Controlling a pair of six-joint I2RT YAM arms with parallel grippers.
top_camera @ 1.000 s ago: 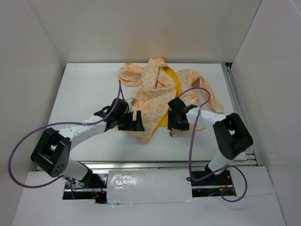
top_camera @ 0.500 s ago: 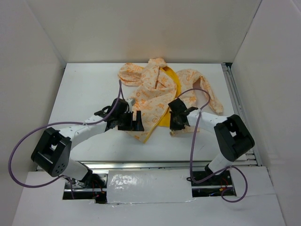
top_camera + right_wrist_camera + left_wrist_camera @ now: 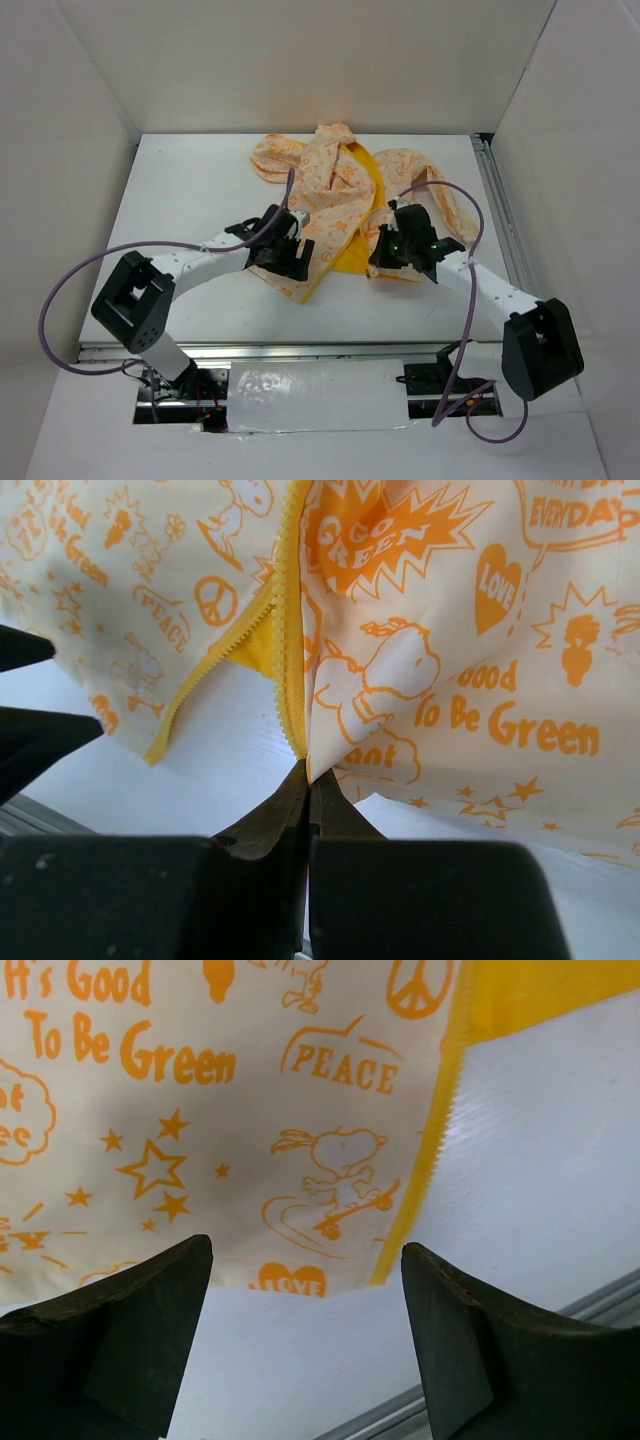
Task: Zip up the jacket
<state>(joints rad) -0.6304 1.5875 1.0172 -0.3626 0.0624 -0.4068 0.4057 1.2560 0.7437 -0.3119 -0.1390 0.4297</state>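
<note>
Jacket [image 3: 330, 190]: one. Sleeves [image 3: 268, 158] on it: two. Yellow zipper halves [image 3: 290, 660]: two. Robot arms: two, the left arm [image 3: 190, 265] and the right arm [image 3: 490, 290]. Grippers: two, the left gripper [image 3: 305, 1250] and the right gripper [image 3: 306, 780], two fingers each. Purple cables [image 3: 47, 312]: two. Table [image 3: 180, 190]: one.

The jacket [image 3: 200, 1110] reads "Good To Be Green", "PEACE" (perhaps "LOVE").

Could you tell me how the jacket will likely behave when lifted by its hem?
The jacket probably flops: it lies rumpled, sleeves folded. It looks thin and light, so a pull would likely drag the whole garment across the table. The zipper edge at the right gripper may be slightly stiffer.
</note>
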